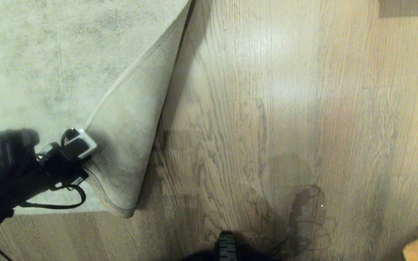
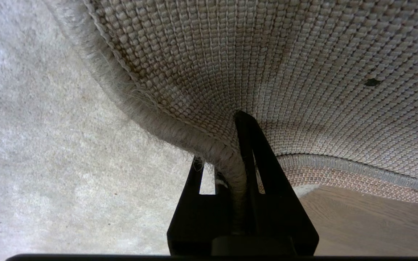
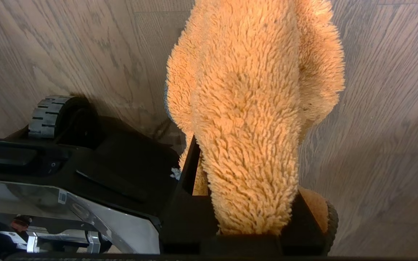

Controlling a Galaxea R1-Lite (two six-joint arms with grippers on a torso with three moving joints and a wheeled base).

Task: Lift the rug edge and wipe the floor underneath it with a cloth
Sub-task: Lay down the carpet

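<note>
A: Woven pale backing faces up where the rug edge (image 1: pixel 129 119) is folded back over the rug's own pile, its corner pointing toward the robot's base (image 1: pixel 227 246).

B: And what holds it there?

A: The left gripper (image 2: pixel 236 145), pressed together on the bound border, one black finger on the backing, the other under the cord. The floor (image 1: pixel 267 127) beside the fold lies bare, with a dull smear near the base, though I can't say whether that is wet or only shadow.

B: The cloth?

A: The cloth (image 3: pixel 252 119), orange and shaggy, hangs from the right gripper (image 3: pixel 247 203), whose fingers pinch its bunched end. It sits well off to the side of the rug edge, close to the base.

B: What could go wrong?

A: The pinch on the border looks thin; a tug from the rug's weight could slip it free and drop the flap onto the wiping arm. Also the dangling cloth may bunch and only skim the planks.
</note>
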